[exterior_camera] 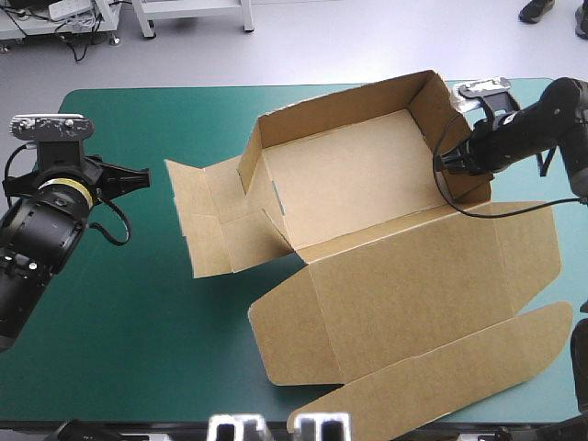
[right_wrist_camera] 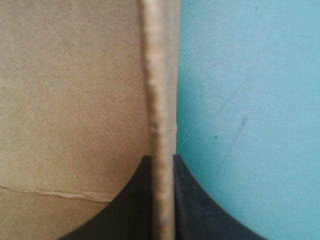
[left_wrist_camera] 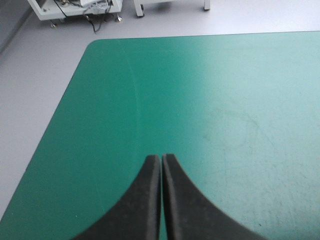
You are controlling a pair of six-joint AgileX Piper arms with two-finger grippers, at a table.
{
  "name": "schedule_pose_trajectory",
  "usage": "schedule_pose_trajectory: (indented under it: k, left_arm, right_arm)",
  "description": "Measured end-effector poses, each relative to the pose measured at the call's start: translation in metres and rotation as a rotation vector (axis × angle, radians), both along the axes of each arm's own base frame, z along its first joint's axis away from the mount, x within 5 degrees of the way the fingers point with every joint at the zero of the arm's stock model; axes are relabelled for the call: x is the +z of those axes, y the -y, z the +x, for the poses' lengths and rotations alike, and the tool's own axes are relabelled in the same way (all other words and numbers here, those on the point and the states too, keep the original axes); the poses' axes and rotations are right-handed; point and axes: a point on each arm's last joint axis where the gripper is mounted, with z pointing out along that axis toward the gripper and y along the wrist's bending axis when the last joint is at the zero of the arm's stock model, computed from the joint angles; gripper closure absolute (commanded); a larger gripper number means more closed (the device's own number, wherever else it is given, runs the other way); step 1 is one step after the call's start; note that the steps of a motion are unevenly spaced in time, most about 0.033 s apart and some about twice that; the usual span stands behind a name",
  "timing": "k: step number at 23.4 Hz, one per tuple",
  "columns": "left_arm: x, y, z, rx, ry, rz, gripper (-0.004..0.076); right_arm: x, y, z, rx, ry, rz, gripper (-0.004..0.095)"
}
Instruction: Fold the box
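The right gripper (exterior_camera: pixel 447 163) is pinching the box (exterior_camera: pixel 358 175) by its upright end wall (exterior_camera: pixel 439 119), fingers all but closed with the board between them. In its wrist view the right gripper (right_wrist_camera: pixel 162 159) is straddling the wall's raw top edge (right_wrist_camera: pixel 159 75), which is running straight ahead of the fingers and blurring at this close range. Plain brown board is filling the space beside one finger, and the teal-green cover (right_wrist_camera: pixel 250 100) is filling the space beside the other. In the high view the wall is hiding the fingertips, so the grip itself is hard to make out there.

The box is sitting as an open tray reaching away from the right gripper toward the other arm. Its lid (exterior_camera: pixel 413 294) is lying flat below the gripper's wrist, and the lid's rounded tuck flap (exterior_camera: pixel 441 377) is being cut off at the near table edge. The side flaps (exterior_camera: pixel 207 216) are lying spread on the cover (exterior_camera: pixel 138 322) at the tray's far end.

The left gripper (exterior_camera: pixel 142 177) is clenched on nothing, its fingers (left_wrist_camera: pixel 147 190) meeting in a pointed arch over bare cover. The nearest side flap is lying off to the right of its tips. How high it is hovering cannot be told.
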Motion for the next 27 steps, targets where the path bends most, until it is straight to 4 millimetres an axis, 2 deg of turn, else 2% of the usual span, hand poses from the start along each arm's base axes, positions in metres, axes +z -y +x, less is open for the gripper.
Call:
schedule_pose_trajectory:
  k: [4,10,11,15,18,21,23,26,27]
  left_arm:
    - [-0.015,-0.011,0.015,-0.042,-0.104,-0.054,0.0724]
    - [-0.053,-0.015,0.053,-0.165,-0.279,-0.173,0.0724]
    - [-0.065,-0.014,0.066,-0.216,-0.314,-0.207,0.0724]
    - [-0.09,0.004,0.085,-0.414,-0.39,-0.316,0.0724]
    - [-0.084,0.026,0.082,-0.664,-0.36,-0.451,0.0724]
    - [-0.077,0.037,0.075,-0.802,-0.342,-0.541,0.0705]
    - [-0.069,0.044,0.07,-0.902,-0.316,-0.612,0.0648]
    - [-0.062,0.049,0.068,-0.968,-0.269,-0.673,0.0532]
    - [-0.061,0.049,0.068,-0.978,-0.258,-0.68,0.0516]
  right_arm:
    - [0.009,0.007,-0.008,-0.007,0.033,0.039,0.0928]
    - [0.015,0.004,-0.012,0.023,0.059,0.082,0.0928]
    - [0.015,0.004,-0.012,0.028,0.061,0.084,0.0928]
    - [0.016,0.002,-0.012,0.039,0.067,0.101,0.0928]
    - [0.017,0.001,-0.011,0.04,0.076,0.112,0.0928]
    - [0.018,0.002,-0.01,0.032,0.093,0.112,0.0927]
    - [0.019,0.001,-0.009,0.025,0.106,0.109,0.0926]
    - [0.017,-0.001,-0.006,-0.005,0.114,0.054,0.0927]
    - [0.015,-0.004,-0.004,-0.005,0.118,0.039,0.0927]
